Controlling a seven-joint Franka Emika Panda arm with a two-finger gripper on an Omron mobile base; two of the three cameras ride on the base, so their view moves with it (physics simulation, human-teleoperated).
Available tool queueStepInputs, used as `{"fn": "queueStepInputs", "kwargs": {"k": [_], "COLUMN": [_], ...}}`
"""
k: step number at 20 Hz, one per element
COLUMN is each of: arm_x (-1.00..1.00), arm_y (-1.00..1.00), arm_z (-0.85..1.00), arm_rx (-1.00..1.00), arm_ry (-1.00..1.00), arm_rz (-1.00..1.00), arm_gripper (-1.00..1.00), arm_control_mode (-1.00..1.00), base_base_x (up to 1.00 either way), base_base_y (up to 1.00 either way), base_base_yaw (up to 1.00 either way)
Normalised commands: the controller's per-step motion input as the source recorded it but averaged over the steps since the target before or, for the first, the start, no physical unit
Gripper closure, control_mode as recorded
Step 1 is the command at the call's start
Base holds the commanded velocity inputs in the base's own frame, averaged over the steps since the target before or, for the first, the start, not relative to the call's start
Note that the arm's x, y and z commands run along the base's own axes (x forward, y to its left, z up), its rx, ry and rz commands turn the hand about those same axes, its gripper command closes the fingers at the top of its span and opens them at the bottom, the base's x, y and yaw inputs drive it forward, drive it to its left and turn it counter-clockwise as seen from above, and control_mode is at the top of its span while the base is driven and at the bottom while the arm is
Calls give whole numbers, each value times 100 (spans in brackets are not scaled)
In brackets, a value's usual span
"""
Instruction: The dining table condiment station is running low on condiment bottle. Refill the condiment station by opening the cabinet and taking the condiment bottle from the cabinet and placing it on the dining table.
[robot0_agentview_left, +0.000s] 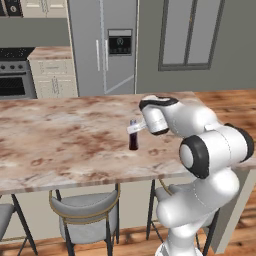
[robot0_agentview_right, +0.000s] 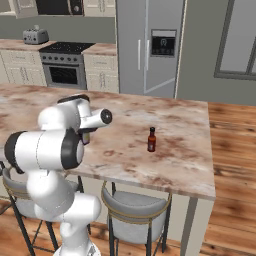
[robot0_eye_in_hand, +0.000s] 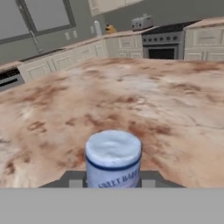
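Left base view: claw (robot0_agentview_left: 136, 129) grasps the slim dark maroon condiment bottle (robot0_agentview_left: 133, 140), standing upright on the veined cream marble table (robot0_agentview_left: 60, 145).

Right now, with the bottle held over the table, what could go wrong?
The gripper holds the condiment bottle near its cap, so it might swing or tip when released. Whether its base touches the dining table is unclear; letting go early could topple it.

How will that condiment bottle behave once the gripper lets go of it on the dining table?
The condiment bottle is tall and slim on a narrow base, so it would probably tip if nudged sideways. It looks rigid, likely glass or hard plastic. The dining table is flat polished marble, so it may slide rather than grab.
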Motion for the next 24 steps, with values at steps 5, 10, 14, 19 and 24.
{"fn": "queueStepInputs", "kwargs": {"k": [5,10,14,19,24], "arm_x": [31,4,0,8,0], "arm_y": [9,5,0,-3,-30], "arm_z": [-5,-33,-20,-8,0], "arm_rx": [-1,-5,0,0,0], "arm_ry": [-1,-8,-4,-6,-4], "arm_rz": [1,2,2,2,4], "arm_gripper": [100,100,100,100,100], "arm_control_mode": [-100,-100,-100,-100,-100], "base_base_x": [0,0,0,0,0], "base_base_y": [0,0,0,0,0], "base_base_yaw": [0,0,0,0,0]}}
